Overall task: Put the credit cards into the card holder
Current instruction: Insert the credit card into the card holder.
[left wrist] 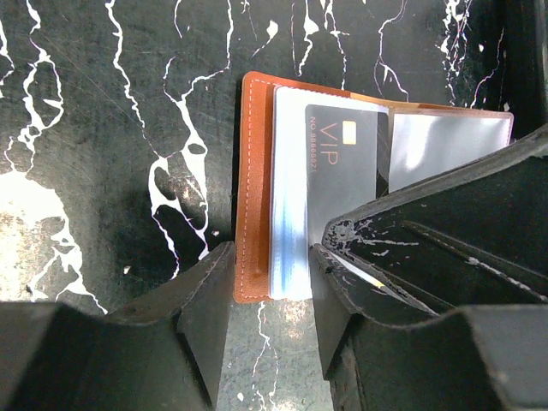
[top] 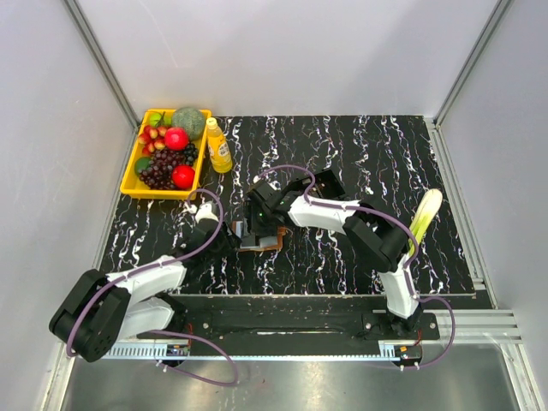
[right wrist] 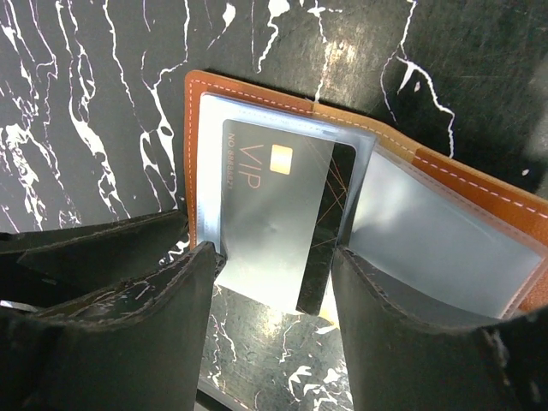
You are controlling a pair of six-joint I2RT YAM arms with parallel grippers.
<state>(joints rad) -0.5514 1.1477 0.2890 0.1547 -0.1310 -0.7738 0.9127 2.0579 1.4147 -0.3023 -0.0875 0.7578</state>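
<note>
1. The holder (right wrist: pixel 479 193) lay open and flat near the middle of the table (top: pixel 342 154), a little toward 7 o'clock from centre; both arms met over it.
2. One dark VIP card (right wrist: pixel 274 214) sat mostly under the clear sleeve of the leaf at 9 o'clock; it was skewed, one long edge uncovered, and its end toward 6 o'clock stuck out past the sleeve's mouth; I judged this insertion well begun but not finished.
3. The sleeve (right wrist: pixel 428 240) at 3 o'clock showed no card in it.
4. The right claw (right wrist: pixel 274 274) stood about a card's width apart, its jaws flanking the card's protruding end; whether the pads pressed the card's long edges or merely stood beside them, I could not tell.
5. The left claw (left wrist: pixel 272 282) stood partly open, straddling the 9 o'clock edge of the same leaf; it looked placed to steady the holder, though contact or grip could not be told.
6. Left to do, by my reckoning: square the card and push it toward 12 o'clock until seated; whether more cards waited, the views did not show.
</note>
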